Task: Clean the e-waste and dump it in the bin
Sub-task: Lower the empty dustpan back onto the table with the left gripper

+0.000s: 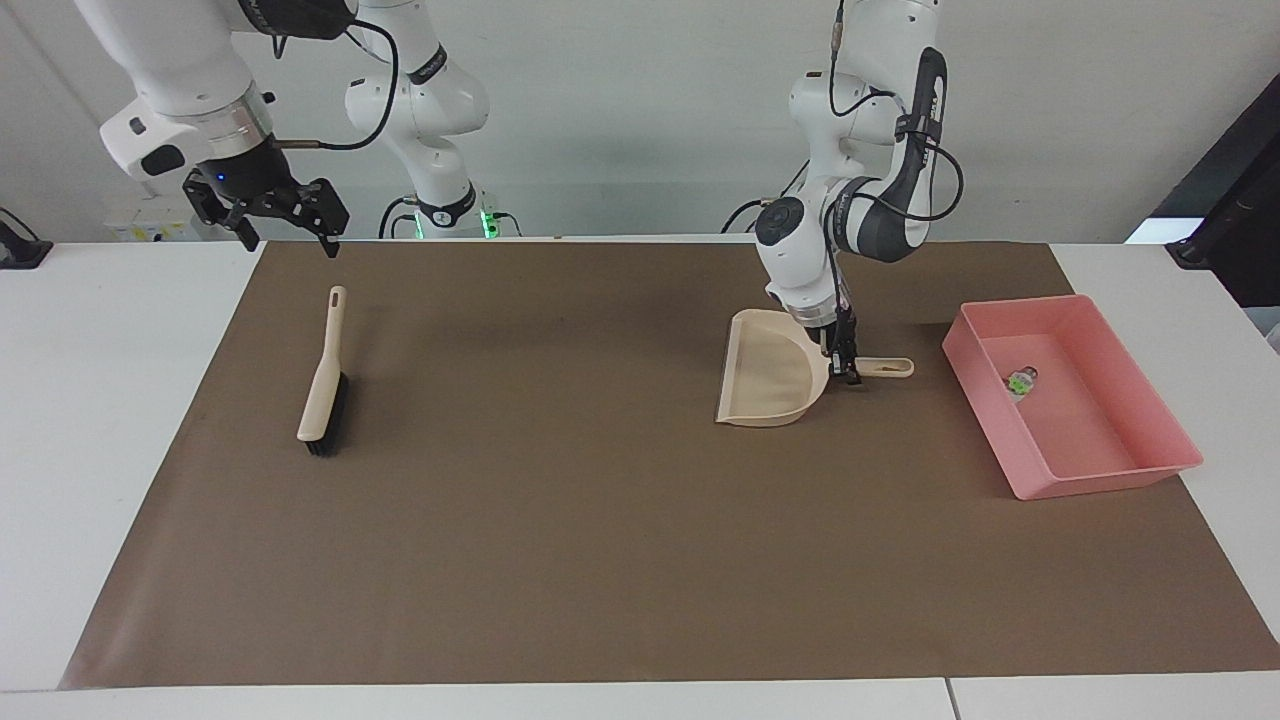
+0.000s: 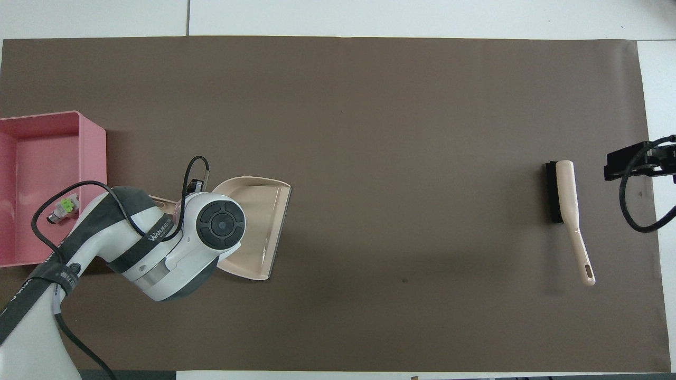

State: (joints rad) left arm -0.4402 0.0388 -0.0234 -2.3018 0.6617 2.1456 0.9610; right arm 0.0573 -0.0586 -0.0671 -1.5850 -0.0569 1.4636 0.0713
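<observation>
The pink bin (image 1: 1100, 480) (image 2: 93, 138) stands at the left arm's end of the table. In it lies a white piece of e-waste (image 1: 1020, 381) (image 2: 64, 206) with green marks, with a small greyish bit against it. The beige dustpan (image 1: 765, 375) (image 2: 266, 221) lies flat on the brown mat beside the bin, toward the table's middle. My left gripper (image 1: 848, 366) is down at the dustpan's handle (image 1: 890, 368); in the overhead view the wrist hides it. My right gripper (image 1: 288, 243) (image 2: 628, 163) hangs open and empty over the mat's edge beside the brush.
A beige brush (image 1: 322, 390) (image 2: 567, 200) with black bristles lies on the mat at the right arm's end. The brown mat (image 1: 560, 540) covers most of the white table.
</observation>
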